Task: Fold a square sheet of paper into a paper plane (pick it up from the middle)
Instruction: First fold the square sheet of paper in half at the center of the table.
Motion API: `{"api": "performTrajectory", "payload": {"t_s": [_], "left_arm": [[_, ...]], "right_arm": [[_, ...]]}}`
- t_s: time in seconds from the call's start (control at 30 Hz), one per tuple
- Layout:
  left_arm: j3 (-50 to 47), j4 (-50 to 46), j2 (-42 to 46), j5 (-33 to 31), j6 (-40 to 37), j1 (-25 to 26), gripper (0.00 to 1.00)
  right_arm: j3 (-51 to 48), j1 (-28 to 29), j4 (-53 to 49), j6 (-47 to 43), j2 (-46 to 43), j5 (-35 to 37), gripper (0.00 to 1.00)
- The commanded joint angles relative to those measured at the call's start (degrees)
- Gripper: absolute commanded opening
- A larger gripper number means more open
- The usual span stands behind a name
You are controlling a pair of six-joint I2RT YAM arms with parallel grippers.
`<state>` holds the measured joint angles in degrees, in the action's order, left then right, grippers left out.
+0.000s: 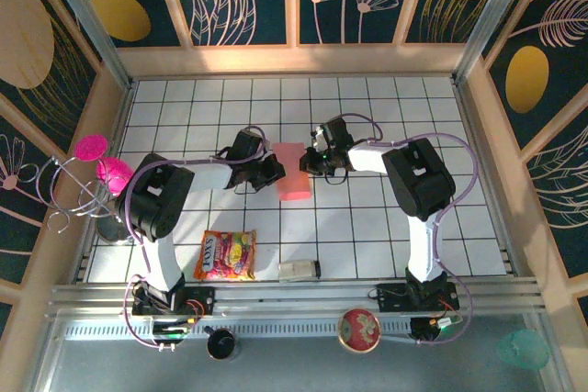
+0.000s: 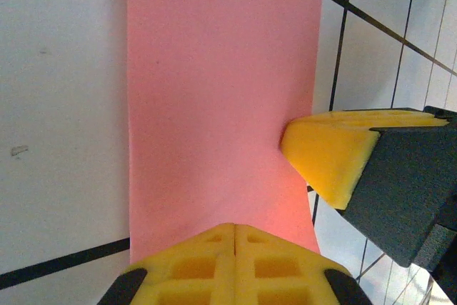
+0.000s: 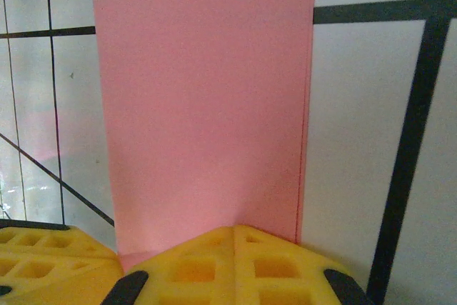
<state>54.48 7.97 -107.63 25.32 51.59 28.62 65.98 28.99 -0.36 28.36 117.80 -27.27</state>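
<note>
The paper (image 1: pixel 293 176) lay folded into a narrow strip in the middle of the surface (image 1: pixel 386 227), between our two claws. The left claw (image 2: pixel 235 237) and right claw (image 3: pixel 235 237) were both clenched, their tips meeting it from either side. We could not tell whether they pinched or only pressed. We judged that the fold needed firm, even pressure, with edges kept aligned and no sliding.

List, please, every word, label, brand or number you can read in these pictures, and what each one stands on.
No text can be read with certainty.
snack packet: bright print on its front, too blurred to read.
round red object: a pattern on top, too small to tell whether it has lettering.
square sheet of paper: plain pink, no text.
</note>
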Motion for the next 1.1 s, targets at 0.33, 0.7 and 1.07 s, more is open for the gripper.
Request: {"api": "performTrajectory", "payload": {"t_s": [0.33, 0.7, 1.07], "left_arm": [[-4.59, -6.12, -0.16, -3.7, -4.17, -0.32, 0.0], [-5.4, -3.75, 11.38, 0.41, -2.94, 1.71, 0.0], [-3.5, 0.29, 1.65, 0.04, 1.22, 3.85, 0.0]], "right_arm": [[-6.4, -0.46, -15.31, -2.15, 10.82, 17.85, 0.0], [-6.95, -0.54, -15.11, -2.27, 10.18, 17.78, 0.0], [-7.52, -0.57, -14.7, -2.07, 10.17, 17.86, 0.0]]}}
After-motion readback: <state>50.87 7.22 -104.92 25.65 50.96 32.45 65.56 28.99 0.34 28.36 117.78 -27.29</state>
